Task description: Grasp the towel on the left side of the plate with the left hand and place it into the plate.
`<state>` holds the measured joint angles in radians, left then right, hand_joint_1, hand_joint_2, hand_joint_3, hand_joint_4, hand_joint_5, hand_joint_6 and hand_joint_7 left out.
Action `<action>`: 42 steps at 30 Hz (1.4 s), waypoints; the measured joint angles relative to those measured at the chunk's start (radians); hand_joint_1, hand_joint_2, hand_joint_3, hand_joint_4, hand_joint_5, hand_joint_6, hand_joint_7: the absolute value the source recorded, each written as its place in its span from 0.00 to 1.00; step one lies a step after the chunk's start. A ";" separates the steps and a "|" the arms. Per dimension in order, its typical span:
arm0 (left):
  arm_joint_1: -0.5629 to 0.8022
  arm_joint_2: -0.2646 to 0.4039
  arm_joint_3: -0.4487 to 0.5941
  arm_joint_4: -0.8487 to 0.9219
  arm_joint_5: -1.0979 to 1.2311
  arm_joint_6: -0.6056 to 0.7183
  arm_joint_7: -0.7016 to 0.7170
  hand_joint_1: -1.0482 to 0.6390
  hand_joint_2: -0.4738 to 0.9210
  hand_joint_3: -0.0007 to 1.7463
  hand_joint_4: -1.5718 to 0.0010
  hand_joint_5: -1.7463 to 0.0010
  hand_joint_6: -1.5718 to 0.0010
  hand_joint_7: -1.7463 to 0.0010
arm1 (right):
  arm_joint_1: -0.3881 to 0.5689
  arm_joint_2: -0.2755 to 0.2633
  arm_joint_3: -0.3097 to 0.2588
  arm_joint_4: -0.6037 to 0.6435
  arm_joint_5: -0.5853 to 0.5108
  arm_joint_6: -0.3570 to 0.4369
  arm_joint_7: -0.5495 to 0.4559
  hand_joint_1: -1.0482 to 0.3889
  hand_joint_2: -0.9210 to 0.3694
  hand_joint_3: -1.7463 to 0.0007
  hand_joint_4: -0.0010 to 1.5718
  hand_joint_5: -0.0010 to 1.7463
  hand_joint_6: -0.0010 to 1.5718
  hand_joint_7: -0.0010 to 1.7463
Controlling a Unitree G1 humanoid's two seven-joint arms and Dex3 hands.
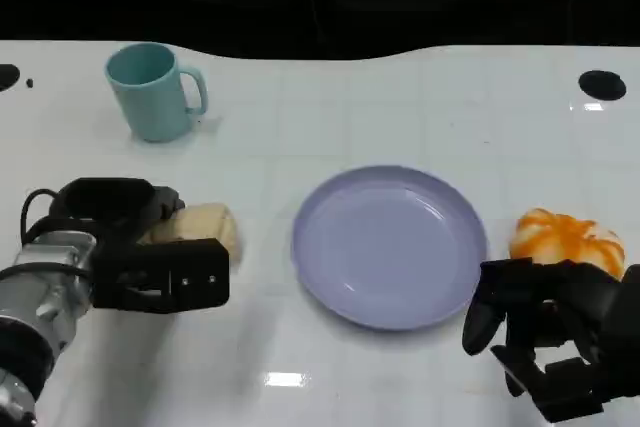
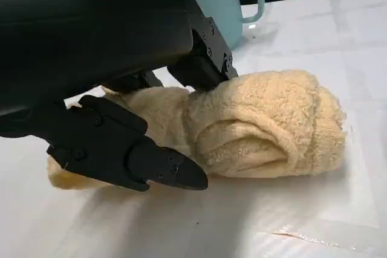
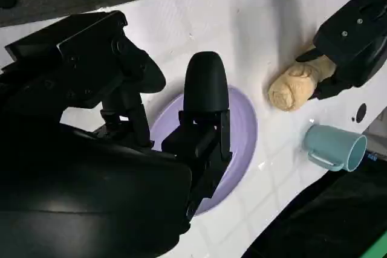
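A rolled pale-yellow towel (image 1: 200, 228) lies on the white table to the left of the lavender plate (image 1: 388, 247). My left hand (image 1: 140, 247) is around it, with fingers on its far side and its near side. In the left wrist view the upper fingers (image 2: 205, 58) press a dent into the top of the towel (image 2: 266, 125), and the lower finger (image 2: 139, 155) lies against its long near side. The plate holds nothing. My right hand (image 1: 545, 332) hovers by the plate's right rim, fingers apart and holding nothing. The right wrist view looks over that hand (image 3: 151, 125) to the plate (image 3: 242, 131) and the towel (image 3: 296, 86).
A teal mug (image 1: 155, 90) stands at the back left, beyond the towel. An orange-and-white round object (image 1: 565, 237) lies right of the plate, just behind my right hand. The table's dark far edge runs along the back.
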<state>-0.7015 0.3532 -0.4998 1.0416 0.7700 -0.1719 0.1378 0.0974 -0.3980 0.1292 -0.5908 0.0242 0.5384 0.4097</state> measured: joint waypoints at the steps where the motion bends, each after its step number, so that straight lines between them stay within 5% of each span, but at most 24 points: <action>1: 0.003 0.000 -0.002 0.010 0.001 -0.020 0.040 0.50 0.95 0.29 0.45 0.02 0.56 0.08 | 0.000 0.000 0.000 0.000 0.000 -0.003 0.000 0.76 0.28 0.37 0.45 0.96 0.45 0.82; 4: 0.011 0.000 -0.007 0.031 0.001 -0.062 0.108 0.50 0.93 0.33 0.45 0.00 0.60 0.02 | 0.000 0.000 0.000 0.004 0.000 -0.009 0.000 0.76 0.29 0.36 0.45 0.96 0.45 0.82; 7: 0.015 0.000 -0.013 0.041 0.001 -0.086 0.152 0.50 0.88 0.40 0.44 0.00 0.58 0.10 | 0.000 0.000 0.000 0.010 0.000 -0.016 0.000 0.76 0.29 0.36 0.45 0.96 0.45 0.82; 14: 0.038 0.001 0.012 -0.008 -0.014 -0.126 0.263 0.50 0.92 0.22 0.47 0.00 0.63 0.04 | 0.000 0.001 0.002 0.013 0.001 -0.019 0.000 0.76 0.29 0.36 0.45 0.97 0.46 0.82; 17: 0.048 0.003 0.035 -0.085 -0.030 -0.120 0.271 0.48 0.95 0.25 0.47 0.00 0.63 0.00 | -0.001 0.002 0.003 0.013 0.001 -0.019 0.000 0.75 0.29 0.36 0.45 0.97 0.45 0.82; 20: 0.057 0.003 0.058 -0.169 -0.047 -0.118 0.268 0.47 0.85 0.38 0.45 0.00 0.61 0.00 | -0.003 0.002 0.005 0.014 0.000 -0.019 -0.001 0.76 0.29 0.36 0.45 0.97 0.45 0.82; 32: 0.096 -0.051 0.083 -0.571 -0.104 -0.066 0.071 0.51 0.69 0.57 0.44 0.00 0.60 0.00 | -0.006 0.005 0.006 0.014 0.000 -0.016 -0.003 0.76 0.29 0.36 0.44 0.97 0.45 0.83; 42: 0.096 -0.186 0.019 -0.648 -0.110 -0.034 -0.062 0.51 0.65 0.64 0.43 0.00 0.58 0.00 | -0.005 0.005 0.006 0.014 0.000 -0.016 -0.003 0.76 0.29 0.35 0.44 0.97 0.45 0.82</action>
<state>-0.6059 0.1674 -0.4804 0.3939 0.6604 -0.2056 0.0762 0.0920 -0.3933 0.1351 -0.5768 0.0238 0.5219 0.4070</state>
